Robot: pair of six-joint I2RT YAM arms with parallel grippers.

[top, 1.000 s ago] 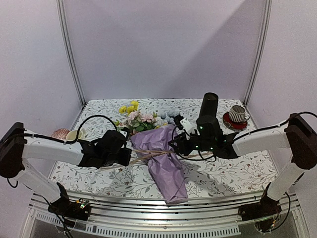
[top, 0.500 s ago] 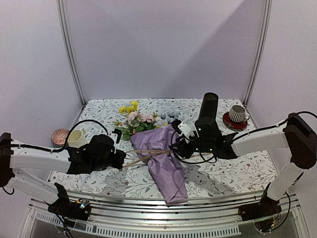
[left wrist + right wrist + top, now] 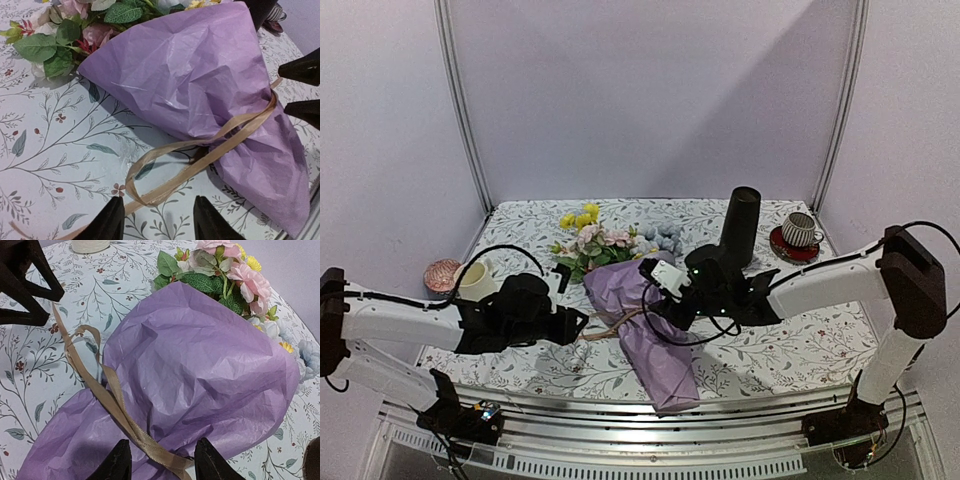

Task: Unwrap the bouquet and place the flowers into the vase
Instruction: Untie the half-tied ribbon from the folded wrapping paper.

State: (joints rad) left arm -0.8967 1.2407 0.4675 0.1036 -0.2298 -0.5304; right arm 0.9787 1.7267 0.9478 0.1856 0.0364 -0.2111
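The bouquet (image 3: 655, 340) lies flat on the tablecloth (image 3: 790, 345), in the middle, between the two arms. Its purple paper is thin and crinkly and makes a cone shape. The pointy end is at the near edge and the wide end is at the back. The flowers (image 3: 590, 238) poke out of the wide end: pink, yellow and pale ones with green leaves. A flat tan string (image 3: 210, 150) goes around the middle of the cone. One floppy loop of it lies on the tablecloth on the left side.

The left gripper (image 3: 578, 322) is low beside that loop. Its jaws are spread apart and pinch nothing. The right gripper (image 3: 650, 304) is down over the cone from the other side. Its jaws are spread too, with the string running between them, not squeezed.

The vase (image 3: 741, 222) is a tall smooth black tube. It stands upright behind the right arm, apart from the bouquet. Near it sits a stripy cup (image 3: 800, 229) on a red saucer (image 3: 790, 250). The tablecloth has little leaves and twigs printed on it
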